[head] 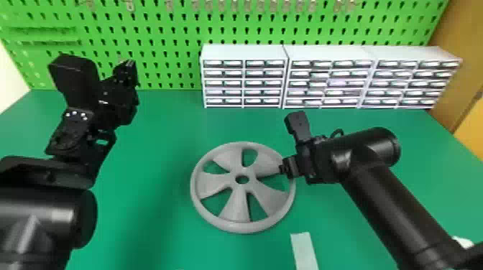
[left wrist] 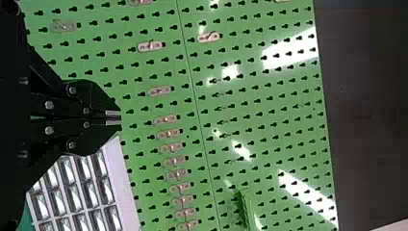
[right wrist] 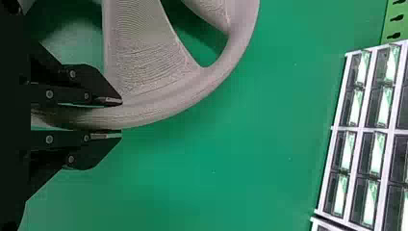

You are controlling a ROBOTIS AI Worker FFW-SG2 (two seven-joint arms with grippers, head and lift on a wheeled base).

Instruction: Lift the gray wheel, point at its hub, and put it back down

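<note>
The gray wheel (head: 235, 204) lies roughly level over the green table, its hub (head: 242, 178) facing up; whether its underside touches the table I cannot tell. At the wheel's right side, my right gripper (head: 282, 169) holds the rim. In the right wrist view, the right gripper (right wrist: 121, 119) has one finger on each side of the wheel's rim (right wrist: 159, 108), shut on it. My left gripper (head: 128, 66) is raised at the left, apart from the wheel. The left wrist view has the left gripper (left wrist: 120, 118) with its fingers together and nothing between them, facing the pegboard.
White drawer cabinets (head: 244, 52) stand along the table's back edge, before a green pegboard (head: 172, 39) with metal hooks. A pale strip (head: 303, 251) lies on the green table (head: 158, 229) near the front, right of the wheel.
</note>
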